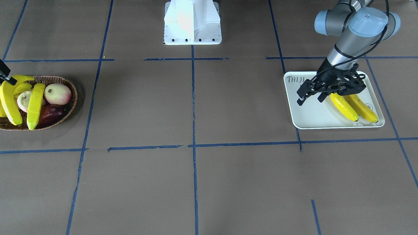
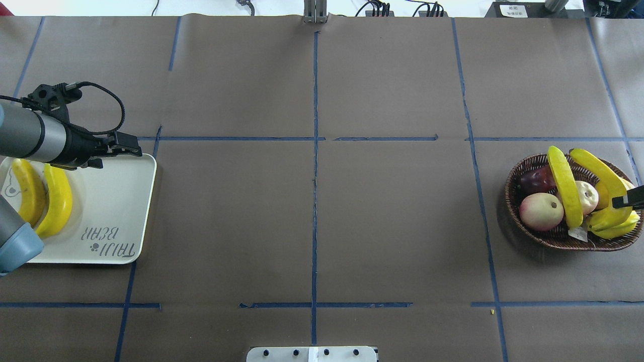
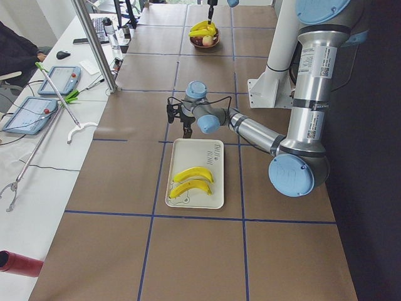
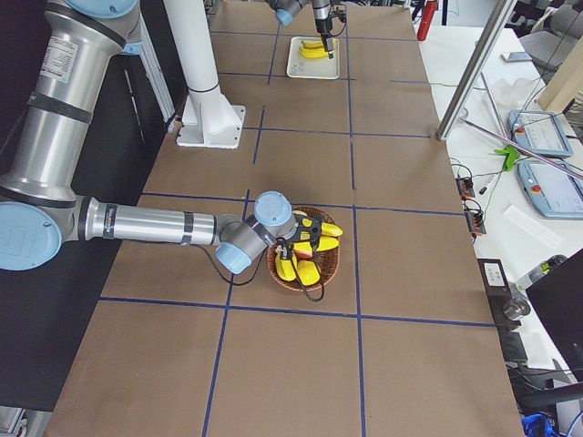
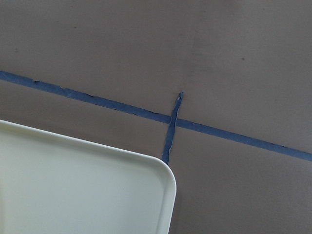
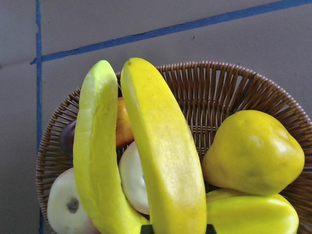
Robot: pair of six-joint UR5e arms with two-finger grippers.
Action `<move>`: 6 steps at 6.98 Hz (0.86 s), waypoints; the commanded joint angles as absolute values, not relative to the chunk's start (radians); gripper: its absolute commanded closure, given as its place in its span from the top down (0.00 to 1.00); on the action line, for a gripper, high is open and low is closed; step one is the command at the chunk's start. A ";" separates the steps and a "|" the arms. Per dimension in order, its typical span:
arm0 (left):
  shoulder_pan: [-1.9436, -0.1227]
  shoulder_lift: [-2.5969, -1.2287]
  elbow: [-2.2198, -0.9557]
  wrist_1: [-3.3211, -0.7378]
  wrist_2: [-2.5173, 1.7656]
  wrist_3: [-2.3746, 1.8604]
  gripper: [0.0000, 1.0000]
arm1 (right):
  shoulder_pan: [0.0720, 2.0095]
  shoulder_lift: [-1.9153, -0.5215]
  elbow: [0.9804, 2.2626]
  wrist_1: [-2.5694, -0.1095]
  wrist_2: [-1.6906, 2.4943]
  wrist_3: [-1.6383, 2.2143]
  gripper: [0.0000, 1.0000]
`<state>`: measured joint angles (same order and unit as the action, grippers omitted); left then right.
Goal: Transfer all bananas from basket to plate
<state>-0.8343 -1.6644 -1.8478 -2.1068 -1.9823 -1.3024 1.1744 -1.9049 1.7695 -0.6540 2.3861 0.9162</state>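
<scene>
Near item, lower centre of the exterior right view: the basket [image 6: 234, 83]. The right gripper [image 6: 178, 228] is above it. At the bottom edge of the right wrist view, its 2 fingertips sit tight against opposite sides of 1 long yellow banana [image 6: 165, 156]. We judge this to be a closed grasp. The banana is over the basket and not yet carried off.

Beside it lie a straight yellow-green fruit [image 2: 564, 186] and a plump yellow fruit [image 6: 253, 151]. There are also curved yellow pieces [image 2: 616, 227] at the basket's lower right in the overhead view. We cannot tell how many of these are bananas.

Far item, top centre of the exterior right view: the plate [image 1: 313, 114]. 2 bananas [image 1: 344, 107] lie on it side by side. The left gripper [image 1: 310, 99] hangs over the plate's upper left corner in the front-facing view, jaws apart and holding nothing.

Status, as we judge it: 2 transfers complete, 1 in hand, and at least 1 more likely to follow.
</scene>
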 commanded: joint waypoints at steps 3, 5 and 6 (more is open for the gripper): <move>-0.833 -1.709 -1.848 -2.106 -2.003 -1.350 1.00 | 1.270 -1.832 1.911 -0.669 2.451 0.914 0.00; -0.816 -1.823 -1.841 -2.105 -2.006 -1.487 1.00 | 1.107 -1.619 1.905 -0.750 2.387 1.064 0.01; -0.804 -1.880 -1.835 -2.114 -2.005 -1.559 1.00 | 0.997 -1.526 1.905 -0.768 2.278 1.159 0.01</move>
